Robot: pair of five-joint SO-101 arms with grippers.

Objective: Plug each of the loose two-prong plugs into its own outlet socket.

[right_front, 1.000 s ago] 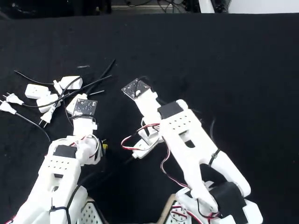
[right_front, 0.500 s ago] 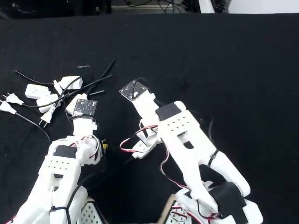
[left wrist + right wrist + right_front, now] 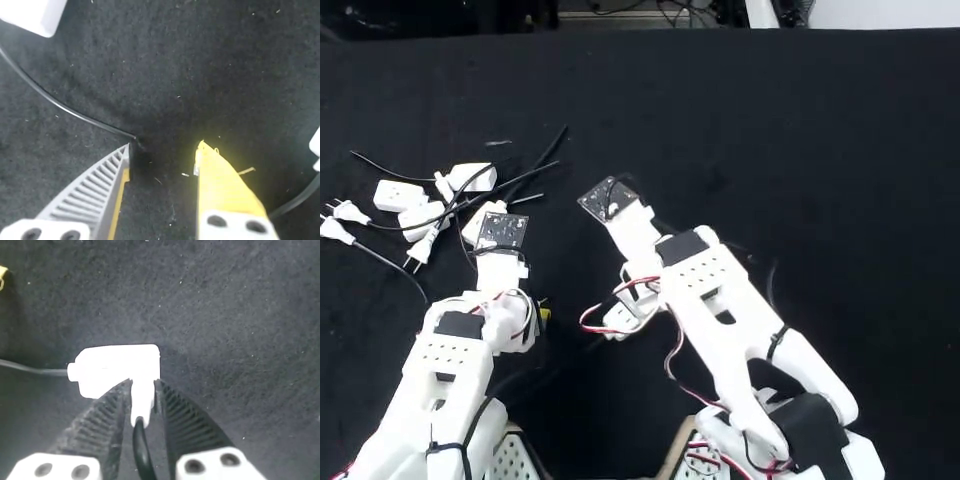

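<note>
In the right wrist view my right gripper (image 3: 142, 383) is shut on a white two-prong plug (image 3: 143, 401) whose black cable runs back between the fingers. The plug's front meets the side of a white outlet socket (image 3: 116, 369) lying on the black cloth. In the left wrist view my left gripper (image 3: 164, 147) is open just above the cloth, and a thin black cable (image 3: 60, 107) ends between its fingers. Several white sockets (image 3: 398, 193) and loose plugs (image 3: 350, 212) lie tangled at the table's left, just beyond the left arm (image 3: 450, 350).
A white socket corner (image 3: 30, 15) and another white piece (image 3: 316, 147) sit at the edges of the left wrist view. Black cables (image 3: 525, 170) fan out from the pile. The right arm (image 3: 710, 300) stretches over the table's middle.
The right arm's wrist has shifted slightly, a little left and then back toward its base. The left arm and the pile have not moved.
</note>
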